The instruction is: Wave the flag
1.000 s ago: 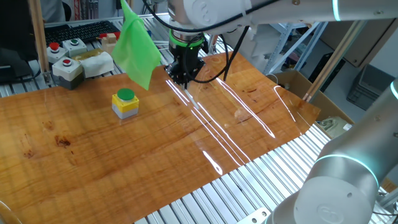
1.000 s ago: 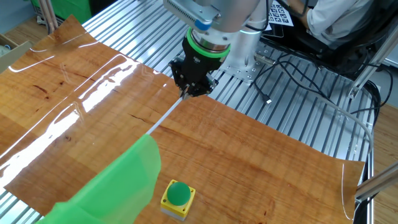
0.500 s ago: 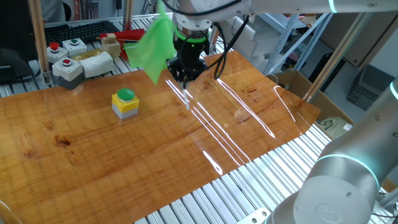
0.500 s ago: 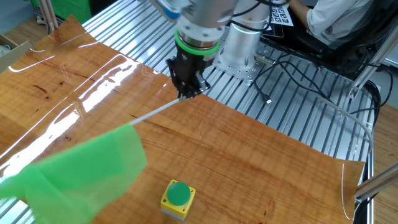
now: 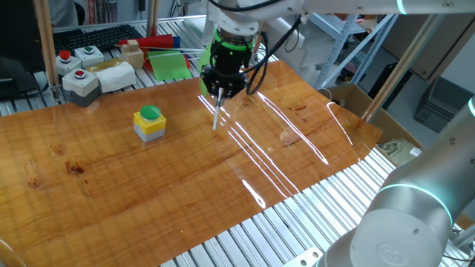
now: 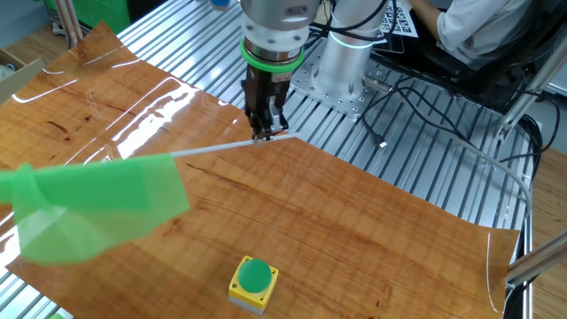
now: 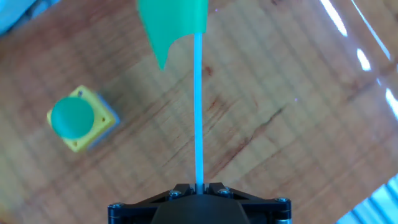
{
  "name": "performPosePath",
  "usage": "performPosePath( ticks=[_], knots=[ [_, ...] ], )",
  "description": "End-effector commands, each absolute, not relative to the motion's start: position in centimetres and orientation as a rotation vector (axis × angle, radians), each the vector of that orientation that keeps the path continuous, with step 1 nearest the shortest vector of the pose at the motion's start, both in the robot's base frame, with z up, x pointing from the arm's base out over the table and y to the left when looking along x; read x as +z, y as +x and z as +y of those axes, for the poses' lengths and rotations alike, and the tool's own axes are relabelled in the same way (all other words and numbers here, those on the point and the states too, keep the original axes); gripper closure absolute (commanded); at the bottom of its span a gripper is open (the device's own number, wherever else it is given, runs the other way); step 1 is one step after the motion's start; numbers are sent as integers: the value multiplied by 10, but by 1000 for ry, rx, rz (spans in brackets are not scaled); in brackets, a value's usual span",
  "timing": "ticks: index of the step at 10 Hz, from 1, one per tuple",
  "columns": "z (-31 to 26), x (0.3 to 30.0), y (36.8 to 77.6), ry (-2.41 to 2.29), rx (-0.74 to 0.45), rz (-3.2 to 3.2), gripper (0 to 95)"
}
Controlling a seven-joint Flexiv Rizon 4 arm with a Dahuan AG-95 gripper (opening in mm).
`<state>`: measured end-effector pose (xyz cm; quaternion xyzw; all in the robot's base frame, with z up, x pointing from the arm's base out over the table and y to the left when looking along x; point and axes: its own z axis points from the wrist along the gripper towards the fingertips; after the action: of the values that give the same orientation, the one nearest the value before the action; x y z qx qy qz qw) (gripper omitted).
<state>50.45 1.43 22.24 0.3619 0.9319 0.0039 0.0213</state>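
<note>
I see my gripper (image 6: 264,135) clenched on the flag (image 6: 97,199) stick, green cloth at the frame's left, button box (image 6: 252,282) bottom centre.

We see the arm reaching down over the table from above, its wrist close to vertical, a green ring glowing just above the black gripper (image 5: 220,92). In the other fixed view the gripper (image 6: 266,135) points straight down, its two fingers drawn tight together at the tips. In the hand view only the gripper's (image 7: 199,188) dark lower edge shows along the bottom of the frame, its jaws pinched around a thin white stick.
</note>
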Motion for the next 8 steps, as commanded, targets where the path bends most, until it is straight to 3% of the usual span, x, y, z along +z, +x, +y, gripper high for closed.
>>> performPosePath(
  ticks=[1, 8],
  knots=[
    [14, 222, 505, 537, -26, 3024, 950],
    [15, 222, 506, 129, -110, 3069, 950]
  ],
)
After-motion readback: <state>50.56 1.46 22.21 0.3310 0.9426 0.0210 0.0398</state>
